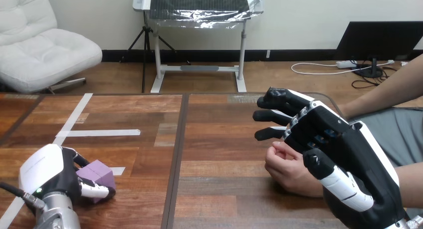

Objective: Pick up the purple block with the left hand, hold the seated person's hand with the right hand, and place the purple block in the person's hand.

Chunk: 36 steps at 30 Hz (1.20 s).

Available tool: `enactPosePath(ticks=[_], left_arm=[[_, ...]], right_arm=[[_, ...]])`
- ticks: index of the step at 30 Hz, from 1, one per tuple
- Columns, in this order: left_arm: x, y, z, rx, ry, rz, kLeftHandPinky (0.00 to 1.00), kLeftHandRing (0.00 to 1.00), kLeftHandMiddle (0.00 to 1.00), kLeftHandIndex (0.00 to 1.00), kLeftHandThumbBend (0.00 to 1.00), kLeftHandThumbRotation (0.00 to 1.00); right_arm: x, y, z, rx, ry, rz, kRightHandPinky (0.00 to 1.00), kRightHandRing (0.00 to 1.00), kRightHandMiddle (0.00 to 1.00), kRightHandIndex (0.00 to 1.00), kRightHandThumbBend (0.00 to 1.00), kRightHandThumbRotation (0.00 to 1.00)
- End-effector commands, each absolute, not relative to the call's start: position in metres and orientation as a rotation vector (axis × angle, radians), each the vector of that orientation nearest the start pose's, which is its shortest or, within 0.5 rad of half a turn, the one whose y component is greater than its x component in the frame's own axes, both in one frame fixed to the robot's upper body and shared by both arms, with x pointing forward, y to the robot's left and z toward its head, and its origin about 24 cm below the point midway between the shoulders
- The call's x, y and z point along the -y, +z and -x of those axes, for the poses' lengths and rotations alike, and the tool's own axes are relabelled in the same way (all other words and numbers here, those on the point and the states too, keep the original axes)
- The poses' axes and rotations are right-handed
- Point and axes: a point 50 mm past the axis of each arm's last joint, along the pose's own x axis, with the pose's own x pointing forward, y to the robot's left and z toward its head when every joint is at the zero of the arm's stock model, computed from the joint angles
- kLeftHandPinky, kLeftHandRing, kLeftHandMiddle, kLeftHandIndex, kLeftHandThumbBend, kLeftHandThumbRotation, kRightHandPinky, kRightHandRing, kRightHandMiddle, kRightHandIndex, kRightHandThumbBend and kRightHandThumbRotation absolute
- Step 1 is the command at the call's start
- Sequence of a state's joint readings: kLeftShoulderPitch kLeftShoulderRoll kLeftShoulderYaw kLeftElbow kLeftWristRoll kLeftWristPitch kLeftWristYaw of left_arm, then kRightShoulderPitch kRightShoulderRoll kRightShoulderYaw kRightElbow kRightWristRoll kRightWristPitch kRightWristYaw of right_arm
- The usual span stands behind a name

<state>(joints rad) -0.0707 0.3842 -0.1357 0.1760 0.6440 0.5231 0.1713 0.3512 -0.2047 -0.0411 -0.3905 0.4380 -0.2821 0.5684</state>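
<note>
**Head view: left hand pinches the purple block, right hand spread over the person's hand**

Far left and close to the near edge of the tabletop (pixel 219 139), the robot's left hand (pixel 50 173) is down low with its white back turned up. It is closed round the purple block (pixel 97 173): the thumb (pixel 95 190) lies against the block's near face and the fingers wrap in from the far side. The block sits right at the surface, and I cannot tell whether it rests on the wood or is just clear of it. Strips of white tape (pixel 100 133) run across the boards just behind that hand, one slanting away and one lying crosswise.

Past the dark seam in the middle of the tabletop, the person's hand (pixel 289 170) lies loosely curled on the wood, well apart from the block. The robot's right hand (pixel 329 144) stands over and just beside it, coming in from the lower right corner. Its fingers (pixel 272 116) reach out to the left, nearly straight and spread, above the person's hand rather than wrapped round it. Its thumb sits on the near side, by the person's wrist, and whether it touches I cannot tell.
</note>
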Motion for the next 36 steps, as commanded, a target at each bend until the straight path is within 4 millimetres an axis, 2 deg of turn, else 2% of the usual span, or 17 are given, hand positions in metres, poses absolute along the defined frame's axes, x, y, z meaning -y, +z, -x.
enactPosePath(ticks=[1,12,19,25,36], left_arm=[[-0.245,0.026,-0.26,-0.389,0.319,-1.085,0.14,0.22,0.32,0.46,0.76,0.0],[-0.237,0.038,-0.257,-0.305,0.34,-1.06,0.14,0.21,0.31,0.45,0.77,0.0],[-0.228,0.054,-0.252,-0.236,0.356,-0.987,0.15,0.22,0.32,0.45,0.76,0.0],[-0.22,0.068,-0.247,-0.17,0.375,-0.929,0.15,0.22,0.32,0.45,0.75,0.0],[-0.206,0.095,-0.232,-0.055,0.384,-0.86,0.14,0.2,0.3,0.46,0.72,0.0]], right_arm=[[0.176,0.111,-0.178,0.465,0.493,-0.089,0.68,0.78,0.81,0.79,0.74,0.55],[0.181,0.108,-0.183,0.451,0.443,-0.053,0.69,0.79,0.8,0.79,0.71,0.51],[0.191,0.109,-0.191,0.461,0.391,0.128,0.74,0.81,0.81,0.81,0.65,0.52],[0.2,0.109,-0.2,0.455,0.361,0.23,0.77,0.82,0.83,0.82,0.69,0.5],[0.217,0.112,-0.212,0.421,0.333,0.392,0.8,0.86,0.87,0.85,0.76,0.54]])
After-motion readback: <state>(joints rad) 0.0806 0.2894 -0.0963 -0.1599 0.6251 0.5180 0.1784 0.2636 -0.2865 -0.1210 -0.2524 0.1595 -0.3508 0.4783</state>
